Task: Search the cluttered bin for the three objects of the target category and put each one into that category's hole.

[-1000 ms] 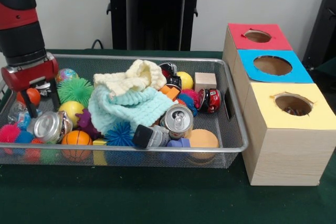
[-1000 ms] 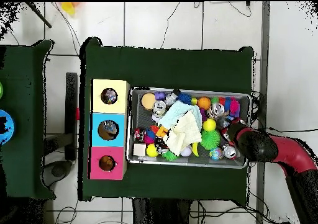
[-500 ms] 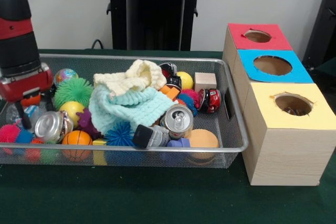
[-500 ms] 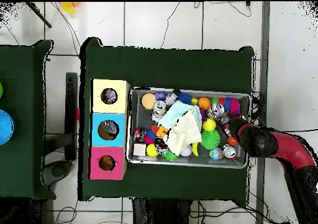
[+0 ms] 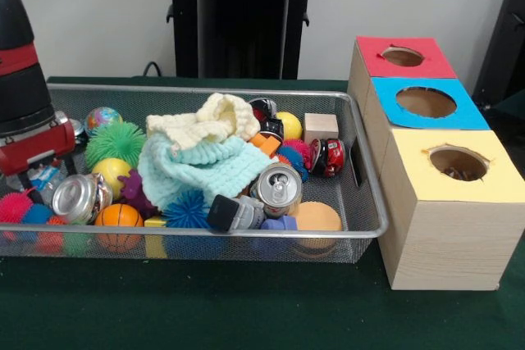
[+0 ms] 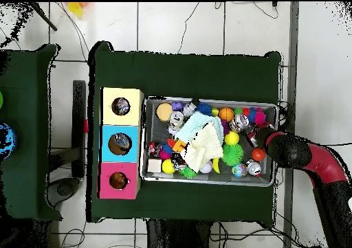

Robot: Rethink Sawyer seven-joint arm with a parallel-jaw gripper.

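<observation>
My claw [image 5: 37, 176] sits at the bin's [image 5: 371, 190] left edge; I cannot tell its grip. The crushed can [image 5: 78, 197] lies just beside it, so I should come down squarely.

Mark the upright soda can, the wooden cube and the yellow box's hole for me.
soda can [image 5: 281, 187], front view, on its silver top.
wooden cube [image 5: 321, 127], front view, on its front face.
yellow box's hole [image 5: 458, 162], front view, in the opening's middle.
</observation>
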